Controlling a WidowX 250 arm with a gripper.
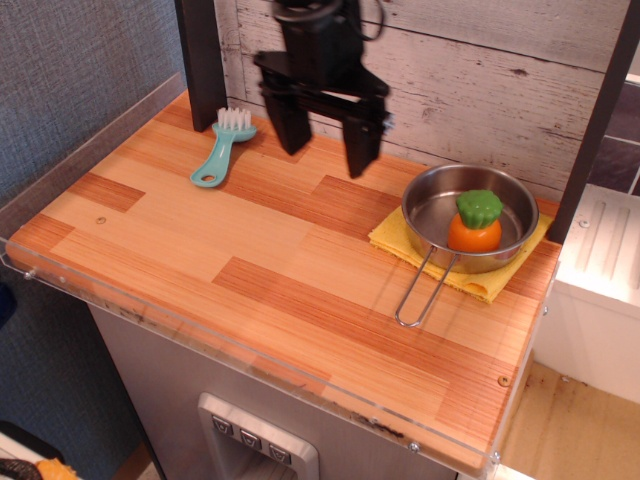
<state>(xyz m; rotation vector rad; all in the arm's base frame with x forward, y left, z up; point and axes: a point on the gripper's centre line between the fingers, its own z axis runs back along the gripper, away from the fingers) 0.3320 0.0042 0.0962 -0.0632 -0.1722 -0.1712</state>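
My black gripper [325,145] hangs open above the back middle of the wooden counter [250,260], with nothing between its fingers [362,150]. To its left lies a teal brush [222,150] with white bristles, its handle pointing toward the front. To the right a steel pan [470,228] sits on a yellow cloth [478,282] and holds an orange toy vegetable with a green top [476,222]. The gripper stands between the brush and the pan, touching neither.
A whitewashed plank wall [480,80] runs along the back. A dark post [200,60] stands at the back left and another [595,120] at the right edge. A clear plastic lip [200,335] borders the counter's front. A white appliance [600,290] sits to the right.
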